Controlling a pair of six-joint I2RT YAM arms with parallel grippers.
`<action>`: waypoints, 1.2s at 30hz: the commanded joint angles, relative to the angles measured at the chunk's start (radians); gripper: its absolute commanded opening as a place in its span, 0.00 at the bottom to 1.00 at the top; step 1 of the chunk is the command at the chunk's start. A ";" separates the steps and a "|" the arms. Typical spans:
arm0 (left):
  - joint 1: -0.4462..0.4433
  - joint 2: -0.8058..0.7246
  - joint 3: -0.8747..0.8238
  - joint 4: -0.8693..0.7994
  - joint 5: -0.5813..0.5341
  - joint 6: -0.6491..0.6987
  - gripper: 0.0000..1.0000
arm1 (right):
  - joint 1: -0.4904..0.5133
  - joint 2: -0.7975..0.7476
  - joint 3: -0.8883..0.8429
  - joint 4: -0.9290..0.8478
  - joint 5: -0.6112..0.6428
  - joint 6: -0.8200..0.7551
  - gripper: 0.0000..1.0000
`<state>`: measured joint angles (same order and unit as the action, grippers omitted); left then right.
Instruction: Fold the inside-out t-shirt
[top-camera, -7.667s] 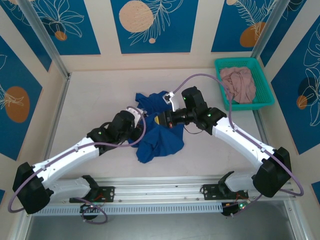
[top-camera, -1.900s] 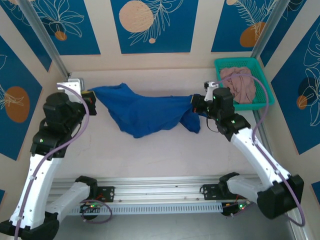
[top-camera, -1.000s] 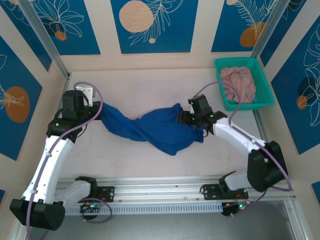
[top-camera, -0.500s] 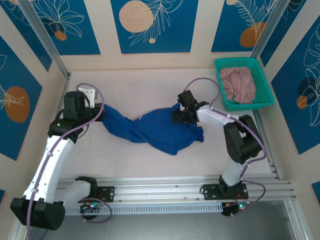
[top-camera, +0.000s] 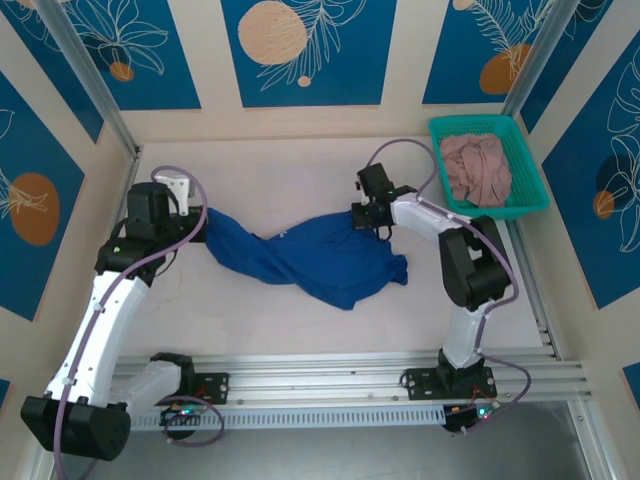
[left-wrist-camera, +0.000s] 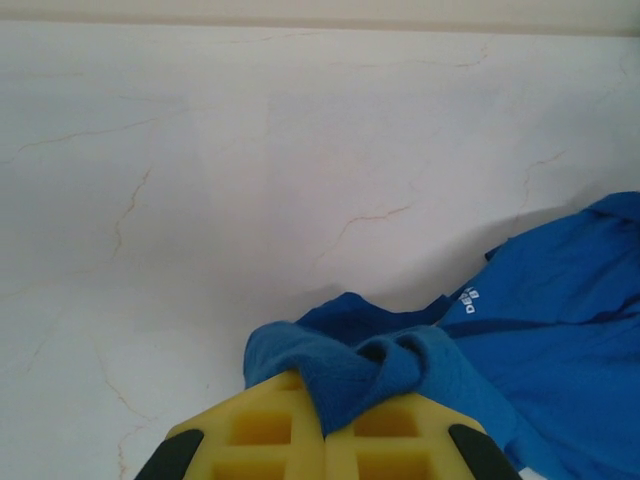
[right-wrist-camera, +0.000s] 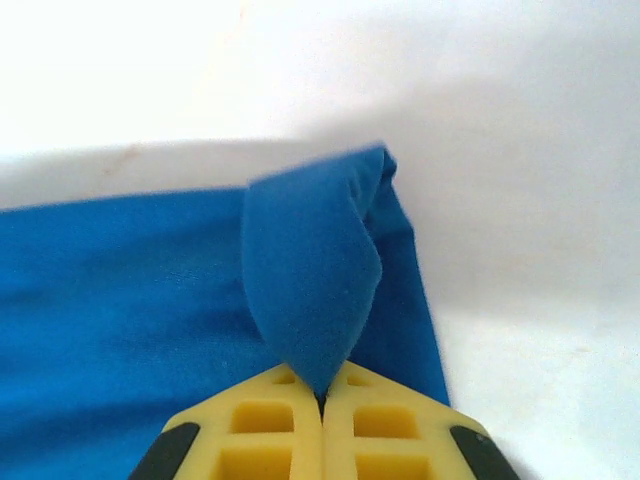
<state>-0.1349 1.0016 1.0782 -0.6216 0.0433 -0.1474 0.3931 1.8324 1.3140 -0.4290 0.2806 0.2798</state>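
1. The inside-out t-shirt (top-camera: 300, 255) lies across the middle of the table (top-camera: 260, 165). It is drawn out into a long, twisted band running from near the left edge to just right of centre. Its widest, loosest part sags toward the near edge, right of the middle.
2. In the left wrist view, the t-shirt (left-wrist-camera: 560, 330) spreads off to the right over the pale, veined table (left-wrist-camera: 200, 180). A small white printed mark (left-wrist-camera: 470, 298) shows on the cloth.
3. The left gripper (top-camera: 197, 222) holds the left end of the t-shirt. In its own camera, the gripper (left-wrist-camera: 323, 405) has its yellow fingers (left-wrist-camera: 260, 430) pressed together, with a rolled wad of blue cloth clamped between them.
4. The right gripper (top-camera: 358, 215) holds the far right end of the t-shirt, low over the table. In the right wrist view, the gripper (right-wrist-camera: 322, 385) pinches a pointed fold of the t-shirt (right-wrist-camera: 150, 290). Its yellow fingers (right-wrist-camera: 385, 420) are closed tight on the cloth.
5. A teal basket (top-camera: 437, 150) sits at the far right corner of the table, well apart from the t-shirt. It holds a crumpled dusty-pink garment (top-camera: 477, 168).
6. Purple cables (top-camera: 405, 148) loop along both arms.
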 joint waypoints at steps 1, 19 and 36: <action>0.037 -0.026 0.079 -0.018 -0.069 -0.008 0.00 | -0.034 -0.182 0.052 -0.025 -0.038 -0.031 0.00; 0.146 -0.019 0.277 -0.060 -0.043 -0.043 0.00 | -0.211 -0.435 0.208 -0.188 -0.364 0.011 0.00; 0.146 -0.047 0.008 -0.024 0.012 -0.041 0.00 | -0.183 0.197 0.450 -0.249 -0.213 -0.051 0.46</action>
<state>-0.0017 0.9684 1.0985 -0.6727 0.0261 -0.1844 0.2028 2.1414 1.7832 -0.6125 -0.0212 0.3031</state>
